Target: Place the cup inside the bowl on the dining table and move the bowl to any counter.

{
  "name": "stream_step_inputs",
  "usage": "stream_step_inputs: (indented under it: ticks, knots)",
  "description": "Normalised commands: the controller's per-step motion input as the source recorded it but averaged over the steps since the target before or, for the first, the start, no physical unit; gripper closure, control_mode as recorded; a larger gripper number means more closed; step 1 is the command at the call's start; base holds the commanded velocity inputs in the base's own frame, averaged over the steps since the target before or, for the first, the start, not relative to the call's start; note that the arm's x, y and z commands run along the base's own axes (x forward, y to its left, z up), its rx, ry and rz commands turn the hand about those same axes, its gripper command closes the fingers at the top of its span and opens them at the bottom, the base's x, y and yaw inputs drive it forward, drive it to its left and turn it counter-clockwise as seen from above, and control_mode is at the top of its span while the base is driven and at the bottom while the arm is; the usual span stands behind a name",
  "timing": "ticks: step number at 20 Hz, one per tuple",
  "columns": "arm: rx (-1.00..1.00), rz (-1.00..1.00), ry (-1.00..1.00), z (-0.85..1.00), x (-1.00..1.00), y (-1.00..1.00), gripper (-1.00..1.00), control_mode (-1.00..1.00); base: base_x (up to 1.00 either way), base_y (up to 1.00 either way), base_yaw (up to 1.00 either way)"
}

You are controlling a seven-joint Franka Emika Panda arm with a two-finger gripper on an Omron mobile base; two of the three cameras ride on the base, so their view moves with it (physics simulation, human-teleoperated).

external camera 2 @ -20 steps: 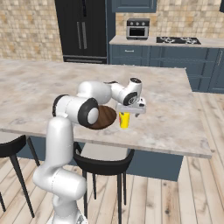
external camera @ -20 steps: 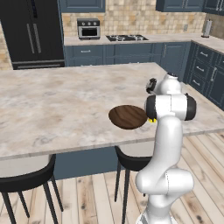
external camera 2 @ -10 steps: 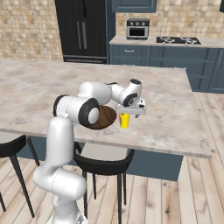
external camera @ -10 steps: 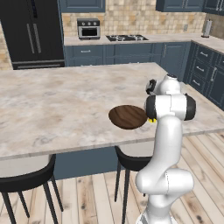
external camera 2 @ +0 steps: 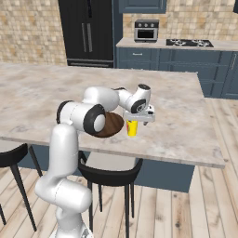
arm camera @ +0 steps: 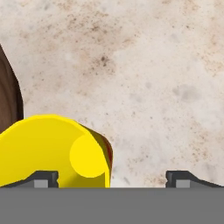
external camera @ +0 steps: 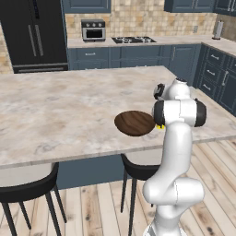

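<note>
The yellow cup [external camera 2: 132, 128] stands upright on the dining table [external camera 2: 186, 107], close to its front edge and just right of the dark wooden bowl [external camera 2: 113, 125]. My gripper [external camera 2: 137, 120] hangs directly over the cup, pointing down, jaws open. In the hand view the left fingertip is over the cup's open mouth and only the cup's right wall is between the fingertips, with a wide gap to the right one, and the bowl's rim [arm camera: 6, 87] shows at the left edge. In the left base view the bowl [external camera: 134, 122] lies beside my arm, which hides most of the cup [external camera: 158, 126].
Black stools [external camera 2: 109, 172] [external camera: 27, 189] stand under the table's front edge. The counter [external camera: 133, 41] with its gas hob [external camera 2: 190, 43] runs along the far wall beside a black fridge [external camera: 37, 32]. Bare marble [arm camera: 153, 65] lies right of the cup.
</note>
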Motion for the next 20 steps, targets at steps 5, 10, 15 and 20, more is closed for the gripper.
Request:
stream_step_inputs:
  ticks: [5, 10, 15, 20]
  knots:
    - [0.0, 0.0, 0.0, 0.0, 0.0, 0.0, 1.0, -1.0, 0.0, 0.0, 0.0]
    - [0.0, 0.0, 0.0, 0.0, 0.0, 0.0, 1.0, -1.0, 0.0, 0.0, 0.0]
    - [0.0, 0.01, 0.0, 0.0, 0.0, -0.01, 1.0, -1.0, 0.0, 0.0, 0.0]
    - [0.0, 0.03, 0.01, 0.09, 0.0, -0.01, 1.0, -1.0, 0.0, 0.0, 0.0]
